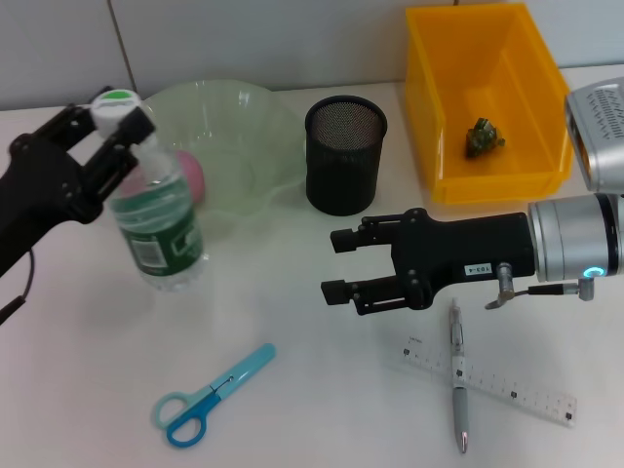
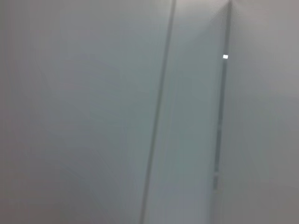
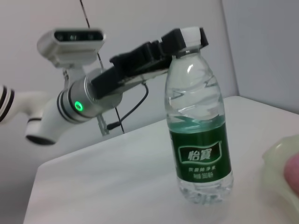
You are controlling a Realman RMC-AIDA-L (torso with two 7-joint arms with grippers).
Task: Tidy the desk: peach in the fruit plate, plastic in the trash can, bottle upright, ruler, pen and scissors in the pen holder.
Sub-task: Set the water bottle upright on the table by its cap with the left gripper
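Left end effector [image 1: 115, 125]: clenched on white cap of clear green-labelled plastic bottle [image 1: 156, 219].
Right end effector [image 1: 336, 263]: released, idle.
Risk: abrupt release topples bottle.

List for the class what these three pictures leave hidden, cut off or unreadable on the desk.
- Peach: head view, mostly behind the bottle and fruit plate wall.
- Pen holder contents: head view, dark mesh hides the inside.
- Left wrist view: only blank surface, no objects.
- Ruler markings: too small.
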